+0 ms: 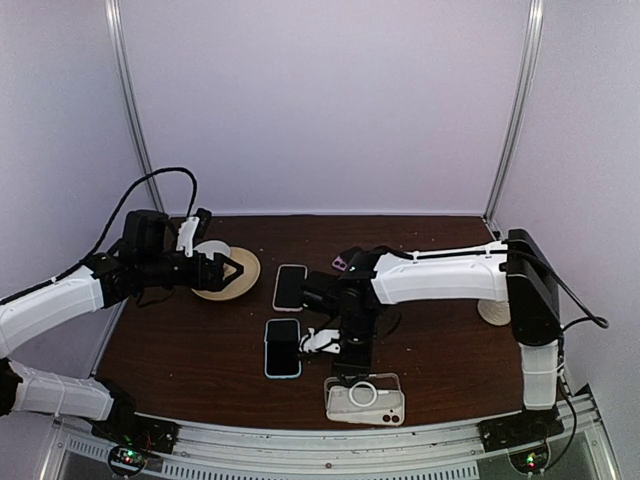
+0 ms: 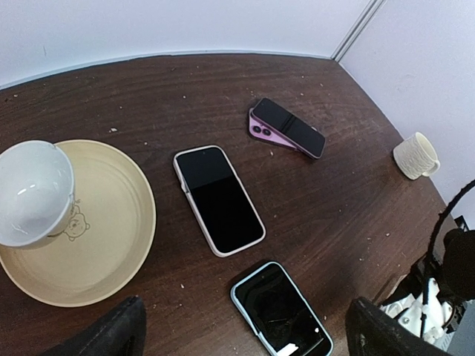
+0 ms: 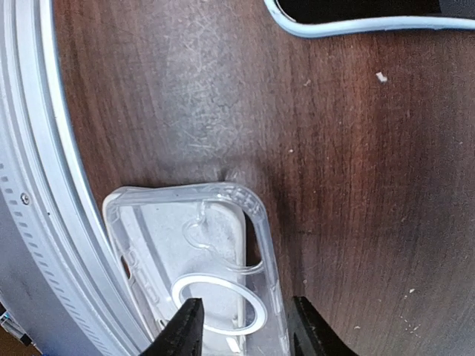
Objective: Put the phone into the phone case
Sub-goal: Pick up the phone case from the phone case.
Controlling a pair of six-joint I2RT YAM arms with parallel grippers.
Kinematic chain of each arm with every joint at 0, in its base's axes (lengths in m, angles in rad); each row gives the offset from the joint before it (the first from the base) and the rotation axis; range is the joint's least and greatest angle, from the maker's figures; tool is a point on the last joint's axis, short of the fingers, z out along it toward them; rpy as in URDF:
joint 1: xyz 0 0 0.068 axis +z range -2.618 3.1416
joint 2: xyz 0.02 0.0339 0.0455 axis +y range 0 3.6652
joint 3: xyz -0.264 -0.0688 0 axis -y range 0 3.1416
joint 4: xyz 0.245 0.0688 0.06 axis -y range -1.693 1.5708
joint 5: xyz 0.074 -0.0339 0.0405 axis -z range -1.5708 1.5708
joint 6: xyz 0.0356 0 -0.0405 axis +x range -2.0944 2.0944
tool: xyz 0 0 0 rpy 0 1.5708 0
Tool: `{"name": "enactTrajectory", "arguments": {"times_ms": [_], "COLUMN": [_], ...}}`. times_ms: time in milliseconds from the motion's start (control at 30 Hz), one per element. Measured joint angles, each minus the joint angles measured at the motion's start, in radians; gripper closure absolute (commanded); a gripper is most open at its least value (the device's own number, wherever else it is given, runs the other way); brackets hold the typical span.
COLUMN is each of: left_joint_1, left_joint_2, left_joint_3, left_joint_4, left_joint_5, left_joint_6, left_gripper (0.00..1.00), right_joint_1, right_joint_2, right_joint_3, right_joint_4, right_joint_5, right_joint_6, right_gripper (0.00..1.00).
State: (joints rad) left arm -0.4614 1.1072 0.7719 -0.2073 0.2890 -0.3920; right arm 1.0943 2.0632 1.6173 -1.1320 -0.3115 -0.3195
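right fingers (image 3: 185, 330), part-open, straddle one side wall of the clear phone case (image 3: 256, 215) on the tabletop (image 3: 349, 193), probably to pinch it; left fingers (image 2: 111, 334) gape empty, parked aside.

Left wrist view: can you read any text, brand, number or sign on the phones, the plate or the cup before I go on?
None can be read.
Cream plate: a small bear drawing; any lettering by it is too small to read.
White-edged phone, blue-edged phone, pink phone: dark screens, no writing visible.
Ribbed cup: no lettering visible.
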Motion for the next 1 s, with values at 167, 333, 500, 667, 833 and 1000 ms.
{"name": "enactTrajectory", "arguments": {"times_ms": [167,333,500,667,833,1000], "left_joint_1": [0.0,0.005,0.01,0.011,0.011,0.014], "left_joint_2": [0.006,0.01,0.011,0.011,0.011,0.011], "left_joint_3": [0.0,0.0,0.0,0.0,0.0,0.0], "left_joint_4": [0.004,0.005,0.005,0.005,0.005,0.005], "left_joint_5": [0.003,0.004,0.004,0.004,0.004,0.005], "left_joint_6": [0.001,0.001,0.001,0.001,0.002,0.002], "left_gripper": [0.03,0.02,0.02,0.02,0.03,0.02], "right_joint_1": [-0.001,-0.003,-0.018,-0.024,-0.024,-0.024], "right_joint_2": [-0.03,-0.018,0.011,0.016,0.016,0.016], "right_joint_3": [0.0,-0.001,-0.016,-0.023,-0.025,-0.032], "right_joint_4": [0.009,0.015,0.034,0.047,0.053,0.062], "right_joint_5": [-0.005,0.006,0.011,0.013,0.013,0.018], "right_joint_6": [0.0,-0.016,-0.016,-0.019,-0.016,-0.014], "right_gripper": [0.39,0.43,0.7,0.83,0.74,0.74]}}
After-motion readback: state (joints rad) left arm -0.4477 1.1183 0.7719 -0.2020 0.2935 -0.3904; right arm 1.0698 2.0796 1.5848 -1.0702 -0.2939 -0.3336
